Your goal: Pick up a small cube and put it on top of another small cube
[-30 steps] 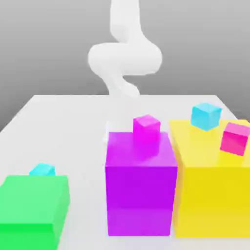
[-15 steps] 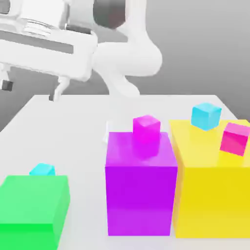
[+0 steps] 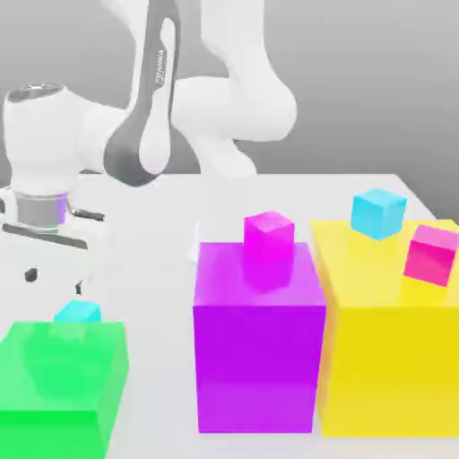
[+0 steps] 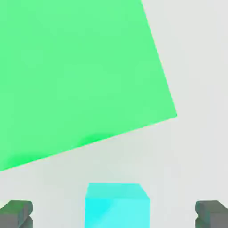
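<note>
A small cyan cube [image 3: 78,312] sits on the white table just behind the big green block [image 3: 63,381]. My gripper [image 3: 56,280] hangs open a little above this cube, one dark fingertip on each side. In the hand view the same cyan cube [image 4: 116,205] lies between my spread fingertips [image 4: 15,213], untouched, beside the green block [image 4: 75,75]. A second small cyan cube [image 3: 377,213] rests on top of the big yellow block [image 3: 390,359].
A small magenta cube [image 3: 269,235] stands on the big purple block [image 3: 258,345] in the middle. A small pink cube [image 3: 430,254] leans on the yellow block near the exterior view's right edge. The white arm [image 3: 206,99] rises behind the table [image 3: 143,224].
The hand swung in from above at the exterior view's left and came down over the cyan cube behind the green block. The jaws stayed open. No cube moved.
</note>
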Robot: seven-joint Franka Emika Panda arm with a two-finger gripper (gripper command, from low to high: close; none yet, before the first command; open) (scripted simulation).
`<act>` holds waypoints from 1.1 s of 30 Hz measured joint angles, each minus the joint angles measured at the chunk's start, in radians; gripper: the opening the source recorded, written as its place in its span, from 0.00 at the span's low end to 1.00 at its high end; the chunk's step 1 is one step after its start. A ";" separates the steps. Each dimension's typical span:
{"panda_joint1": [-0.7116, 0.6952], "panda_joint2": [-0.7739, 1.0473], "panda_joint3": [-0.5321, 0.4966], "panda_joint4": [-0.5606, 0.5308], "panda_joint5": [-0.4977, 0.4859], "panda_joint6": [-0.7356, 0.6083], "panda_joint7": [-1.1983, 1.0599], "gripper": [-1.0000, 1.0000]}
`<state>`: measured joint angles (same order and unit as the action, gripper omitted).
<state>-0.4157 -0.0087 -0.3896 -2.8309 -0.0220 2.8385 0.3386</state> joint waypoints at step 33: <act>-0.087 -0.187 0.327 0.056 -0.076 -0.269 0.394 0.00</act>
<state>-0.5025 -0.1958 -0.0622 -2.7750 -0.0979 2.5695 0.7326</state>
